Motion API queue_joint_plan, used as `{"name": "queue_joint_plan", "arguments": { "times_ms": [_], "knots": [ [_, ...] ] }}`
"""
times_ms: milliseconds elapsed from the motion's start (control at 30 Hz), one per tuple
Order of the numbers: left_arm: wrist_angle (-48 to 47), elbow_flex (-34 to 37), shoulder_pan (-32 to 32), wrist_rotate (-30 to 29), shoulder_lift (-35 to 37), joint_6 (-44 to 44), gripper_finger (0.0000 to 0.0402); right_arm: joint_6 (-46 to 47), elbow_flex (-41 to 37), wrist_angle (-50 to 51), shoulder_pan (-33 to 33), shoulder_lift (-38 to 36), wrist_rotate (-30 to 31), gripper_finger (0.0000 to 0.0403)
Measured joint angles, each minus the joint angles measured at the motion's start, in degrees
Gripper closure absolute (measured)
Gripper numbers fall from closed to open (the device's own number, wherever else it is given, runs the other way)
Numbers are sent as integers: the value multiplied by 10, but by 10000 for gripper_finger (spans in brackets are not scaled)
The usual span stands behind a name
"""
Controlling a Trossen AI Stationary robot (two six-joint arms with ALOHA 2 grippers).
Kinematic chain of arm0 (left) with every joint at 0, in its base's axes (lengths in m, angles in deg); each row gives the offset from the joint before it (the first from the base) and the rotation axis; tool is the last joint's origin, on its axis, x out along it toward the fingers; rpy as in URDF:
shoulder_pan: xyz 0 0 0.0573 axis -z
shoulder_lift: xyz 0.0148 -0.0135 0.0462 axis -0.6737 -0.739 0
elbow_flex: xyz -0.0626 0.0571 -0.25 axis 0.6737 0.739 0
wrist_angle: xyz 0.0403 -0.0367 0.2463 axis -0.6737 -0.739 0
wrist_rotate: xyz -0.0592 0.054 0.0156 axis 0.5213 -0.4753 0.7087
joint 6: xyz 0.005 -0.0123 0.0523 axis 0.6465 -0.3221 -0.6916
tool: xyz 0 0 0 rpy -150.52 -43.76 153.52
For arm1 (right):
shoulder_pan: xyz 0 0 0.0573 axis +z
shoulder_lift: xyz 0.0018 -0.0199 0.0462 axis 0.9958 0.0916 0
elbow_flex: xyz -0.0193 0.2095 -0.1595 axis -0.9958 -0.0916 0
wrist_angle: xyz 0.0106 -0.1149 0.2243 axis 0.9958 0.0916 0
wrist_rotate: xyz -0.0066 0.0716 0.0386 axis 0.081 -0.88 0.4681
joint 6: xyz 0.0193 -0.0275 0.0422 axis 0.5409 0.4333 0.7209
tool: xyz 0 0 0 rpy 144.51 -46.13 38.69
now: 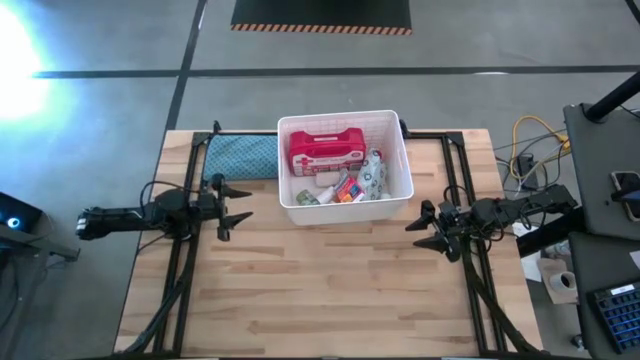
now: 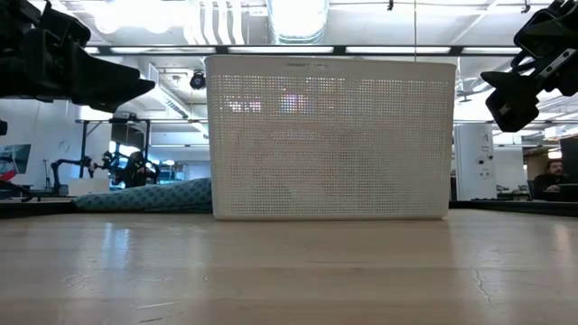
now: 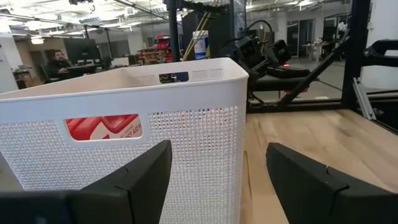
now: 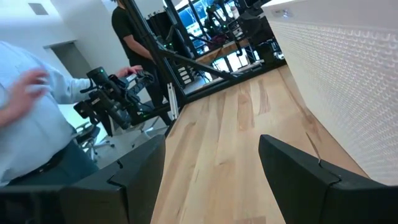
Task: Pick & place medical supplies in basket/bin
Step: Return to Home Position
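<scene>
Every supply in sight lies inside the white bin (image 1: 345, 212): the red first-aid case (image 1: 325, 150) along its far wall, the wipes packet (image 1: 373, 177) at its right side. The bin sits at the far middle of the counter (image 1: 330, 290), with its long axis running left to right between your arms. Your right pincer (image 1: 425, 228) hangs just off the near right corner, closer than the left pincer (image 1: 238, 205), which faces the left wall. Both are partly open and hold nothing. A teal cloth pad (image 1: 240, 157) touches the bin's left wall. In my judgement nothing is left to pick, so draw each arm outward, clear of the walls.
</scene>
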Motion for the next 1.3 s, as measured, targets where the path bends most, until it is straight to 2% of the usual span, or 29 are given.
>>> {"name": "queue_joint_plan", "arguments": {
  "times_ms": [367,833,1167,1300],
  "knots": [
    [-1,0,0,0,-12,0,160,0,0,0,0,0,0,154],
    [-1,0,0,0,-63,0,160,0,0,0,-3,-7,-1,154],
    [-2,0,0,0,-103,1,160,-5,0,1,-92,-16,-4,154],
    [-2,0,0,0,-119,1,160,-94,0,1,-115,-16,-4,154]
  ]
}}
